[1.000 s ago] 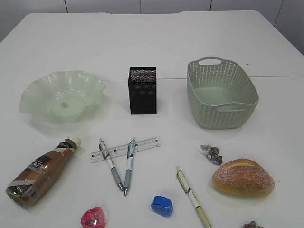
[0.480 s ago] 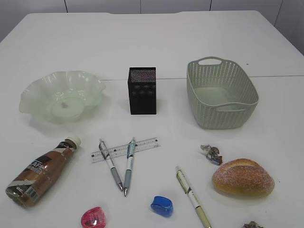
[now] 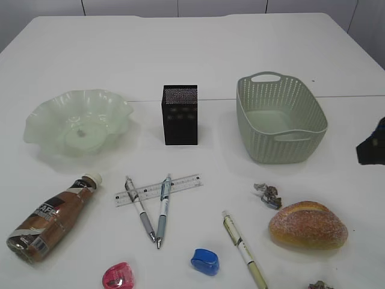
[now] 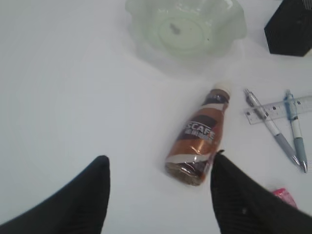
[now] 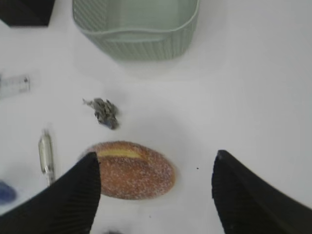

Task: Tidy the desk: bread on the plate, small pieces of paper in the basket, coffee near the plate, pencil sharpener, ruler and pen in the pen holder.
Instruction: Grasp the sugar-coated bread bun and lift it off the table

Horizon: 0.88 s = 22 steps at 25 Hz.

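Observation:
The bread lies at the front right, also in the right wrist view. The pale green plate stands at the back left. The coffee bottle lies on its side at the front left. Two pens lie across a clear ruler; a third pen lies to the right. A blue sharpener and a pink one sit at the front. Paper scraps lie near the bread. My left gripper is open high above the table, short of the bottle. My right gripper is open above the bread.
A black mesh pen holder stands at the middle back. A green woven basket stands at the back right. Another paper scrap lies at the front edge. The right arm shows at the right edge.
The right arm has come into the exterior view at the right edge. Nothing on the table has moved.

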Each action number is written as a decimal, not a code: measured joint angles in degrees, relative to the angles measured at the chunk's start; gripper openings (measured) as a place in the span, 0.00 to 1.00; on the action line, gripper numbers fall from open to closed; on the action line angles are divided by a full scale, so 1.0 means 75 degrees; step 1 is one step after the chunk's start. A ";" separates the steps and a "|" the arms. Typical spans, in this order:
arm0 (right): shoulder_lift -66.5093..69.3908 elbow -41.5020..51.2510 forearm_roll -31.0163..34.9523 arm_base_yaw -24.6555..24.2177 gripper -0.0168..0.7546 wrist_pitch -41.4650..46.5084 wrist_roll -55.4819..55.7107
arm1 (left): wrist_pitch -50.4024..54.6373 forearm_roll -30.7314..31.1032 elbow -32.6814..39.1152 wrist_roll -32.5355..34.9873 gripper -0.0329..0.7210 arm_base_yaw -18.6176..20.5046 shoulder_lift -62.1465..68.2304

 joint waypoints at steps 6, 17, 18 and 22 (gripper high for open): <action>0.2278 -0.1379 0.0088 0.0000 0.70 0.1841 -0.2733 | 0.0160 -0.0782 -0.0017 0.0317 0.67 -0.0031 0.1280; 0.2899 -0.1276 0.1255 0.0000 0.69 0.2308 -0.5338 | 0.1150 -0.1893 -0.1590 0.1274 0.67 -0.0031 0.2972; 0.2899 -0.1187 0.1301 0.0000 0.69 0.2399 -0.5582 | 0.1198 -0.1949 -0.1679 0.1346 0.68 -0.0031 0.3039; 0.2899 -0.0917 0.1373 0.0000 0.69 0.2651 -0.6472 | 0.1304 -0.2007 -0.1789 0.1477 0.68 -0.0031 0.3092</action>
